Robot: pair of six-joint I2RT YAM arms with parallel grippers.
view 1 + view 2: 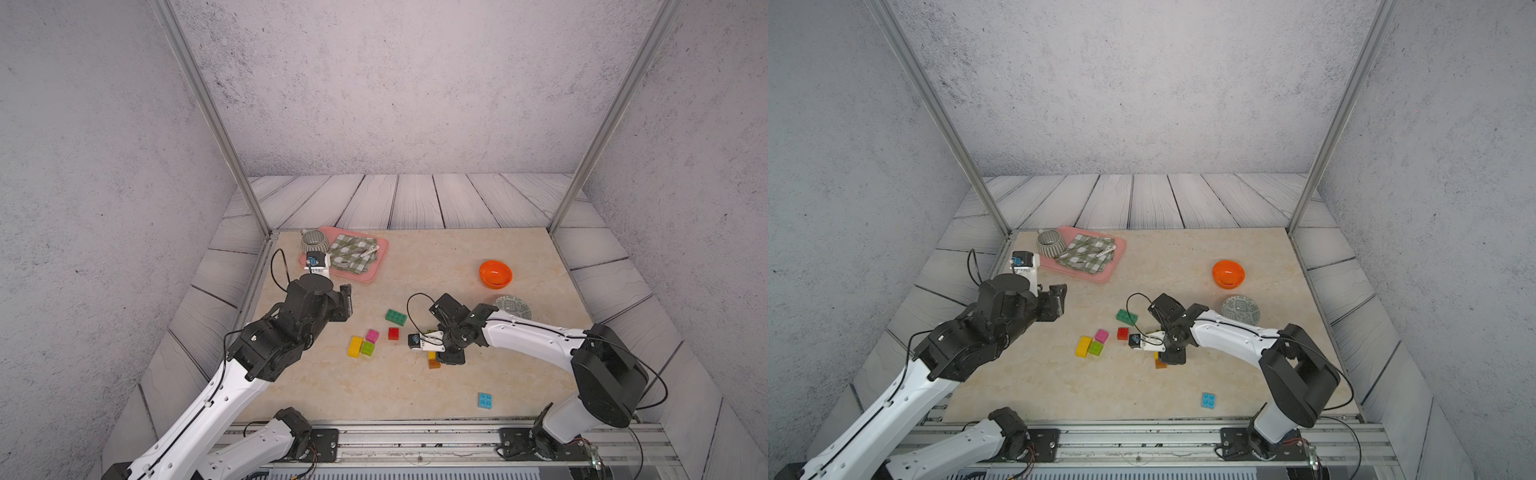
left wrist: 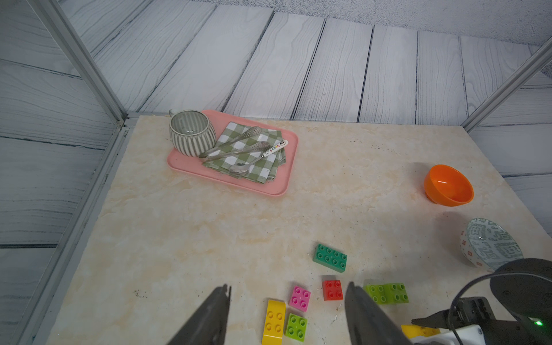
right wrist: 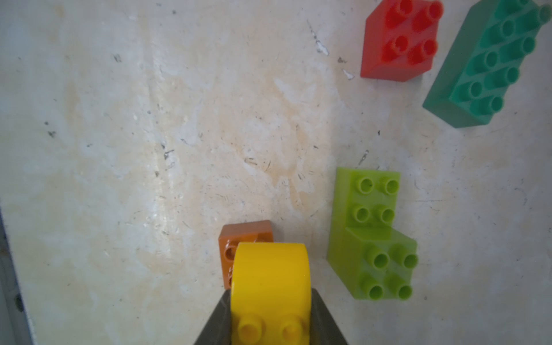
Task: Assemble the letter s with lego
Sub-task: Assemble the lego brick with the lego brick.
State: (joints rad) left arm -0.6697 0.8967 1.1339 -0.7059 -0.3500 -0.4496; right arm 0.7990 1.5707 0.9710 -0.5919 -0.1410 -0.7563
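My right gripper (image 3: 270,310) is shut on a yellow lego brick (image 3: 270,277) with a rounded end, held low over a brown brick (image 3: 245,234) that it partly covers. Beside them lies a stepped lime piece (image 3: 370,233), hidden under the right arm in both top views. Loose on the table are a dark green oblong brick (image 1: 395,316), a red (image 1: 393,333), a pink (image 1: 372,336), a yellow (image 1: 355,346), a lime (image 1: 367,348) and a blue brick (image 1: 484,400). My left gripper (image 2: 288,286) hovers open and empty above the pink and red bricks.
At the back left a pink tray (image 2: 185,161) carries a striped cup (image 1: 314,241), a checked cloth and spoons. An orange bowl (image 1: 495,273) and a patterned bowl (image 1: 513,307) stand at the right, behind the right arm.
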